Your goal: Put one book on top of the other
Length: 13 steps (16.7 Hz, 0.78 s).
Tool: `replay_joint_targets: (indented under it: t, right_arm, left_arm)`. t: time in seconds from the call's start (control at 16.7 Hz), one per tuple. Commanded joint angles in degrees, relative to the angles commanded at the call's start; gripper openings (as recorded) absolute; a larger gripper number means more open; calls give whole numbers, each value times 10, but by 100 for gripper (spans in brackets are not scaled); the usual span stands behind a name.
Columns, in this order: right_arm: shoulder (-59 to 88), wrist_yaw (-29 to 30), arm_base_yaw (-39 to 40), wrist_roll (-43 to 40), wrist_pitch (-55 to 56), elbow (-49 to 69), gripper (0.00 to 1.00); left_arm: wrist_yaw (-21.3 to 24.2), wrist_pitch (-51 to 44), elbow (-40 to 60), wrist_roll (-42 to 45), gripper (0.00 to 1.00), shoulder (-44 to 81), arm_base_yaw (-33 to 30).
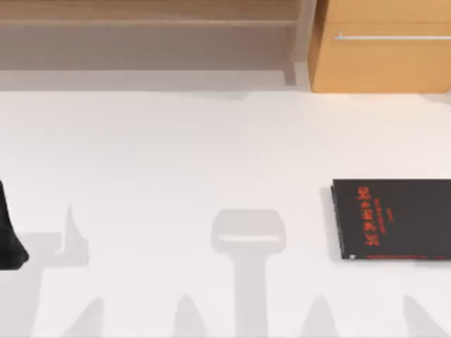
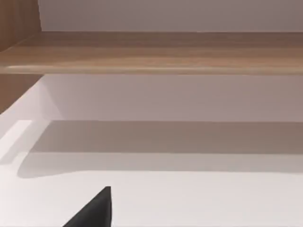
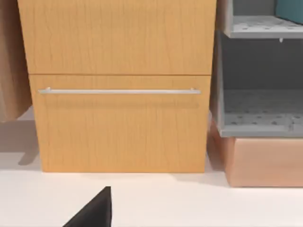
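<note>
The thin black book with red lettering lies flat on the white table at the right, near the front, its cover up and a red line along its near edge. At the far right stands a wooden drawer cabinet, beside a grey shelf unit with a teal thing on its upper shelf (perhaps the other book; I cannot tell). The left gripper is a dark shape at the table's left edge, well apart from the book; how far either gripper is open I cannot tell. The black book looks stiff, light and low, so it should serve best as the base; a book set on it would want gripping across its edges.
</note>
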Motion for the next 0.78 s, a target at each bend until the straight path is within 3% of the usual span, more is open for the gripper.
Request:
replay_joint_targets:
  t: [0.36, 0.78]
  right_arm:
    - [60, -15, -16, 0, 24, 54, 100]
    - [387, -81, -87, -1, 129, 290, 100]
  left_arm:
    - [0, 0, 0, 0, 100, 0, 0]
    - [0, 0, 0, 0, 100, 0, 0]
